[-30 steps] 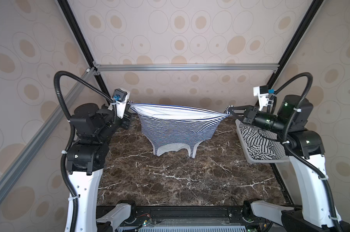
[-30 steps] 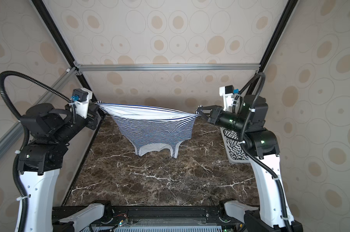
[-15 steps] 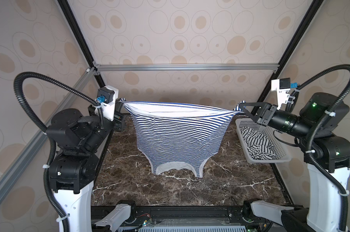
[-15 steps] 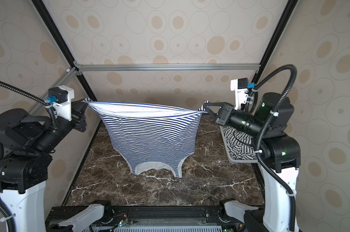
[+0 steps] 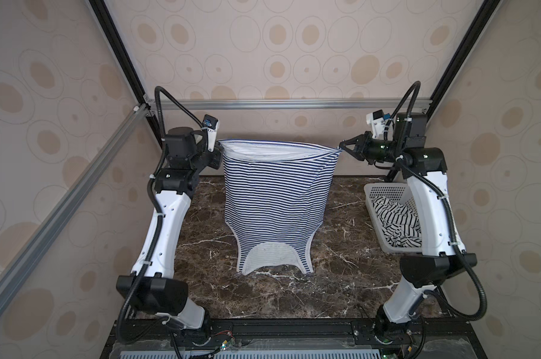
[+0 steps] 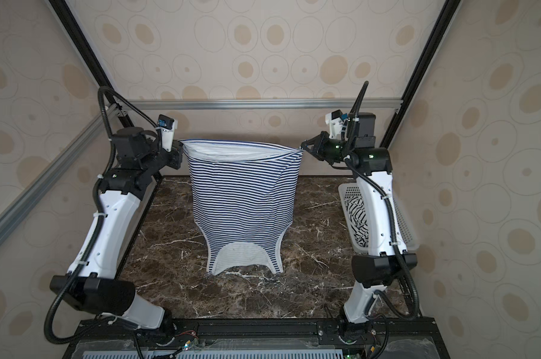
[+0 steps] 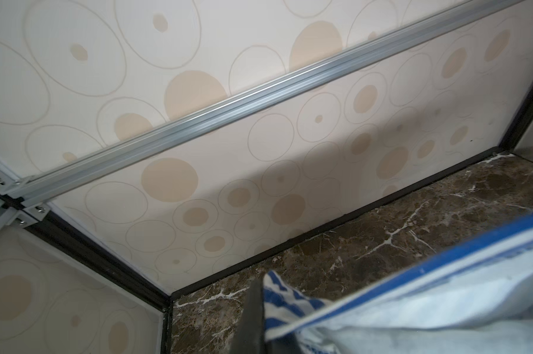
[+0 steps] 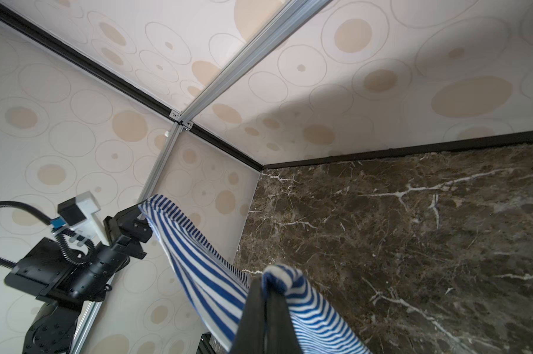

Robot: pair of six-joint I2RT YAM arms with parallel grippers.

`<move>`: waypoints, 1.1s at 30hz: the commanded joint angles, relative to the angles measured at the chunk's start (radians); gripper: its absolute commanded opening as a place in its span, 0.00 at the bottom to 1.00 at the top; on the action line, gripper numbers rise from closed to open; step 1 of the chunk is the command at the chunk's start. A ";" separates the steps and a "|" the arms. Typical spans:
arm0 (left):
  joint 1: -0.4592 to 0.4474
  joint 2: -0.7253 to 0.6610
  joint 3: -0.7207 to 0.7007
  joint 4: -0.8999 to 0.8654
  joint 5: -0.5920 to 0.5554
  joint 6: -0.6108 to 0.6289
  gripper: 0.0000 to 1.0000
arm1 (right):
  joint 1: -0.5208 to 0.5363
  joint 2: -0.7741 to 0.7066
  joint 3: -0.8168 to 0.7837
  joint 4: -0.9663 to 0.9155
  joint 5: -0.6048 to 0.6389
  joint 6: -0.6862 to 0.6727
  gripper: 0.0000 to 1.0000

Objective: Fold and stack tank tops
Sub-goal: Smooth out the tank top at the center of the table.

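Since the navy top (image 5: 275, 202) hangs hem-up, its strap ends lowest, well below the left pincer (image 5: 220, 152) and right pincer (image 5: 342, 150) and at or just off the worktop (image 5: 340, 279) (contact cannot be told), the step in hand looks like laying it flat for folding. To do that well, I judge, both arms should descend together and draw evenly one way, so the straps land first and the body rolls out without bunching. Below and outward of the right pincer, the black-and-white striped top (image 5: 396, 220) lies crumpled in the basket (image 5: 384, 189); the right arm should pass clear of its rim. Farthest back, each pincer is clenched on a hem corner, the hem stretched between them; a diagonal crease falls from the right pincer's corner, so a slight outward pull there may smooth it.
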 commanded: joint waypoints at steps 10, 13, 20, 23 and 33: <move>0.006 0.070 0.227 0.133 -0.031 -0.085 0.00 | -0.097 0.113 0.206 0.178 -0.126 0.157 0.00; 0.006 -0.074 -0.058 0.263 -0.026 -0.079 0.00 | -0.097 0.005 -0.035 0.293 -0.143 0.169 0.00; 0.008 -0.330 -0.585 0.327 0.003 0.025 0.00 | -0.096 -0.288 -0.679 0.492 -0.159 0.157 0.00; 0.009 -0.393 -0.758 0.273 0.017 0.100 0.00 | -0.095 -0.412 -0.965 0.560 -0.190 0.169 0.00; 0.010 -0.632 -1.070 0.006 0.156 0.305 0.00 | -0.084 -0.752 -1.472 0.391 -0.185 0.086 0.00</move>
